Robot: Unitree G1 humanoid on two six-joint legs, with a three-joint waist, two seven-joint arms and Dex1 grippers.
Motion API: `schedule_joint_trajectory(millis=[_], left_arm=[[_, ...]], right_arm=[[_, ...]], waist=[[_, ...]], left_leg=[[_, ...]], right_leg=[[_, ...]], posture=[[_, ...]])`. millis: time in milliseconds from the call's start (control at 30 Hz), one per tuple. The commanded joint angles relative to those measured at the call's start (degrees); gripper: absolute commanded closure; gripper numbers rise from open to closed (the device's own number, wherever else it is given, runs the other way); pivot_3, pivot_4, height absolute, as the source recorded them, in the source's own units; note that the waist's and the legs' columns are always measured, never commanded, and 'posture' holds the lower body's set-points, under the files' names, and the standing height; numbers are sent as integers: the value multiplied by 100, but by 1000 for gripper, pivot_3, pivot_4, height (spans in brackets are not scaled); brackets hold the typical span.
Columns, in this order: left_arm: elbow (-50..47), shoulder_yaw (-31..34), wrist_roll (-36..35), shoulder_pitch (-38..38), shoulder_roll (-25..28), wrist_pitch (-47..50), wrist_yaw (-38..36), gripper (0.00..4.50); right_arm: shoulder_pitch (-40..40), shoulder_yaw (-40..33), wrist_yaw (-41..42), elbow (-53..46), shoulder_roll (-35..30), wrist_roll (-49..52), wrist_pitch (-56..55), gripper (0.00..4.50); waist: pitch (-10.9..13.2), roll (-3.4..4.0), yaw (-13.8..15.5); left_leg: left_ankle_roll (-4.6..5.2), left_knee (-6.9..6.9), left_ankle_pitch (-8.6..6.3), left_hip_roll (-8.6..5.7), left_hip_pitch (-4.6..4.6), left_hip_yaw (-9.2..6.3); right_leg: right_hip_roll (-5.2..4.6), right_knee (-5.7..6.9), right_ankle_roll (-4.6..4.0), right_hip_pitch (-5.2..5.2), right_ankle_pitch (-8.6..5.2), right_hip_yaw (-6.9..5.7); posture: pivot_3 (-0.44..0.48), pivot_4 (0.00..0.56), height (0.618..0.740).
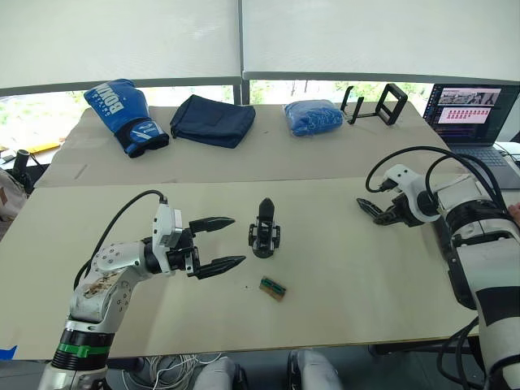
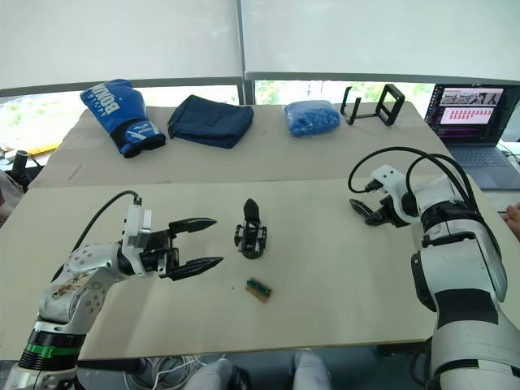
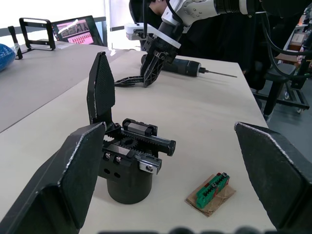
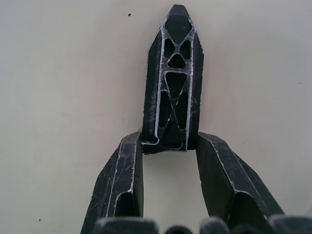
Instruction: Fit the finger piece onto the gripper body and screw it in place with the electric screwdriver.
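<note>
**Finger piece gripped for fitting**

While the left hand [image 1: 230, 243] waits spread wide beside the upright body [image 1: 264, 230], ready to steady it, the right hand [image 4: 168, 146] pinches the finger piece [image 4: 173, 78] against the tabletop [image 1: 341, 268]. Behind lies the screwdriver [image 3: 187, 66].

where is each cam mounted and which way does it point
Left and right eye views: on the head, looking forward and down over the table; both arms show, with the gripper body ahead of the open left gripper.
Left wrist view: along the left gripper's fingers at the gripper body, the electric screwdriver beyond.
Right wrist view: along the right gripper, pinching the finger piece.
Shared: the eye and left wrist views both show the gripper body.
</note>
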Motion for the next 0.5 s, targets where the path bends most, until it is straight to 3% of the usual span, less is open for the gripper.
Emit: schedule_joint_trajectory(millis=[33,167,267,500], left_arm=[[-177,42,-59,-48,19,-28,20,0],[-237,206,-259,-47,-85,112,265,0],[-269,362,-490,-77,-165,304,507,0],[-353,638,-1279,-584,-655,1138,1604,0]], right_arm=[[58,-194,-12,-181,-188,-6,-286,3322],[214,-509,79,-727,-466,197,-779,3322],[596,-937,277,-1668,-727,579,-850,3322],[2800,-2216,-28,-6261,-898,1723,-166,3322]], waist=[[0,0,3],[3,5,6],[9,14,3],[9,14,101]], left_leg=[[0,0,0,0,0,0],[0,0,0,-1,-3,-1],[0,0,0,-1,-2,-1],[-2,0,1,5,13,-14]], right_leg=[[0,0,0,0,0,0],[-2,-3,0,0,0,0],[-3,-2,0,0,0,1],[-3,1,2,17,-1,3]], posture=[[0,150,740],[0,150,740],[0,150,740],[0,150,740]])
